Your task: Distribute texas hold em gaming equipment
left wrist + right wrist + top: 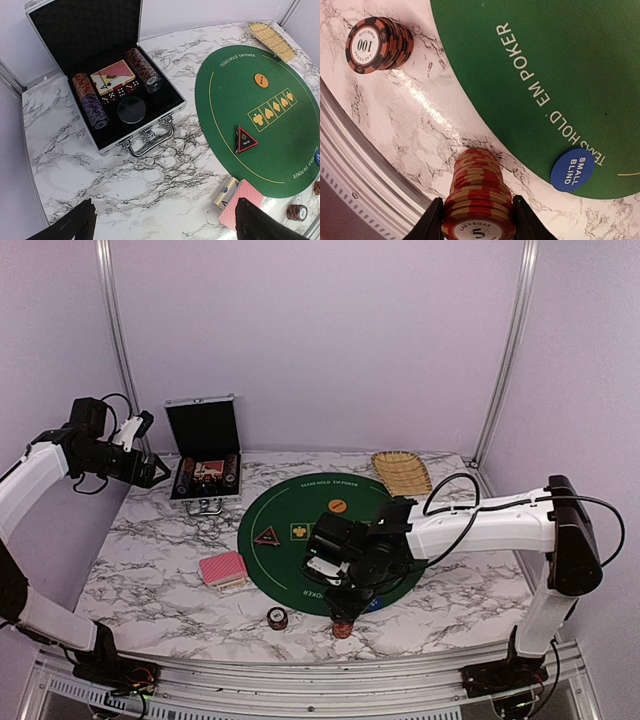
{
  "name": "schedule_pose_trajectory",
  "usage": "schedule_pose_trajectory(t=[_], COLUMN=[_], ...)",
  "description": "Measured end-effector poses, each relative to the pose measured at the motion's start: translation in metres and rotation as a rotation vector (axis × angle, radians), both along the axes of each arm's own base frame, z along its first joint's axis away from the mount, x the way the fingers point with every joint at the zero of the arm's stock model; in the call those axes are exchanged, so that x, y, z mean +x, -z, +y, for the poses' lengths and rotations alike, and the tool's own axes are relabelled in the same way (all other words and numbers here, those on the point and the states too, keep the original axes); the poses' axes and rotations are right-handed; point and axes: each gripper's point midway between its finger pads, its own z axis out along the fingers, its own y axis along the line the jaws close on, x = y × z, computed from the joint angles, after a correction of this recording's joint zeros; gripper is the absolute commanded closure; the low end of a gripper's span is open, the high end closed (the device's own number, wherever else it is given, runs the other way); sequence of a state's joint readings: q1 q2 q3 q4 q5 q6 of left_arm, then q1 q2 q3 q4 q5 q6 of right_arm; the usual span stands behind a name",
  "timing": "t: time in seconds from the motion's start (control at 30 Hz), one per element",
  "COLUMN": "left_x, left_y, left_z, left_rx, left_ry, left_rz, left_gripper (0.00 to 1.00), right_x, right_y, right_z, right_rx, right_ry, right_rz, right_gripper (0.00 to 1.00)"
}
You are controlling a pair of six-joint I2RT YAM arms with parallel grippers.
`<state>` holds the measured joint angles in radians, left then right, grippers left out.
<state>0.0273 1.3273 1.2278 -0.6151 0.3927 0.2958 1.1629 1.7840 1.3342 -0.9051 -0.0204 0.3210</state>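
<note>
Right tool (pixel 477 205) clenched on chip stack (pixel 477 170). The stack stands upright on worktop (pixel 420 115), just off the mat (pixel 530 60) edge, axis in line with the tool. Left tool (pixel 165 220) released, well apart, by case (pixel 165 112).

Plain lilac walls (pixel 320 340) all round. Silver aluminium posts (pixel 119 340) at eleven and one o'clock. White grey-veined marble tabletop (pixel 150 550) underfoot.

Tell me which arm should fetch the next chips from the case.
Left. The left gripper hovers open beside the open case, whose chip rows lie uncovered. The right gripper is across the table, closed on a chip stack by the mat's near edge.
</note>
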Motion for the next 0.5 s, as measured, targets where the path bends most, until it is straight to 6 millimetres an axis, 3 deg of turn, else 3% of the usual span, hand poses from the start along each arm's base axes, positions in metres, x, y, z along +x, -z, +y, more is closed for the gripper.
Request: schedule_pose_trajectory(t=[0.13, 0.27, 0.4, 0.5], left_x=[0.000, 0.000, 0.000, 0.000], left_y=[0.000, 0.000, 0.000, 0.000], left_z=[0.000, 0.000, 0.000, 0.000], left_rx=[0.000, 0.000, 0.001, 0.000], left_ry=[0.000, 0.000, 0.000, 0.000], left_rz=[0.000, 0.000, 0.001, 0.002], left_gripper=[0.01, 0.01, 0.01, 0.01], right_x=[0.005, 0.026, 0.068, 0.113], right_y=[-0.013, -0.039, -0.064, -0.077], right_z=[0.003, 0.013, 0.010, -0.002], right_rx=[0.002, 0.055, 0.101, 0.110], right_ry=[0.006, 0.039, 0.119, 0.202], right_rz=[-0.017, -0.059, -0.121, -0.178], right_gripper=[0.85, 0.89, 0.89, 0.90])
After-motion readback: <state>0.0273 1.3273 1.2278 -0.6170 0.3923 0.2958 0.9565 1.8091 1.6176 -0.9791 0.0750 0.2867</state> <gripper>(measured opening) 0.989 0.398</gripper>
